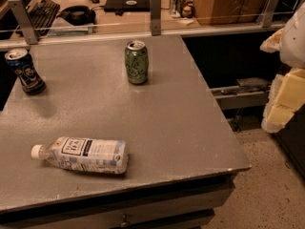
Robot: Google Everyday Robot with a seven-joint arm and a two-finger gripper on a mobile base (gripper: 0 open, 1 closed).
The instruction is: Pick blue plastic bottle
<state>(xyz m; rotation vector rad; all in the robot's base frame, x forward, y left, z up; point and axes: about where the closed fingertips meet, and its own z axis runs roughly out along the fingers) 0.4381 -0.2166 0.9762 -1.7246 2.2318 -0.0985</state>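
The blue plastic bottle (pixel 83 155) lies on its side near the front left of the grey table (pixel 181 128). It is clear with a white cap pointing left and a pale label with a dark text panel. My gripper (pixel 282 97) hangs at the far right of the camera view, off the table's right edge, well away from the bottle and holding nothing that shows.
A green can (pixel 136 62) stands upright at the table's back centre. A dark blue can (pixel 25 71) stands at the back left. A glass barrier with metal posts (pixel 155 13) runs along the back edge, with a desk holding a keyboard behind it. Floor lies to the right.
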